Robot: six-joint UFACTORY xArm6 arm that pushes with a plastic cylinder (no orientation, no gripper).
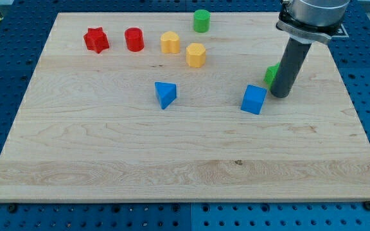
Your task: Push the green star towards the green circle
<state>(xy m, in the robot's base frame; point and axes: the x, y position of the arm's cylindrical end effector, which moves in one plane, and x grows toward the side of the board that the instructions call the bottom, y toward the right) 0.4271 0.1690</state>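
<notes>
The green star [272, 74] lies at the view's right, mostly hidden behind my rod. My tip [280, 95] rests on the board just right of and below the star, touching or nearly touching it. The green circle [202, 20] stands upright near the view's top, left of the star. The blue cube [254, 99] lies just left of my tip and below the star.
A blue triangle [165, 94] lies mid-board. A yellow heart [169, 42] and a yellow hexagon [196, 55] lie between the star and the view's upper left. A red star [96, 40] and a red circle [134, 39] lie at the upper left. The wooden board [172, 160] ends in blue pegboard.
</notes>
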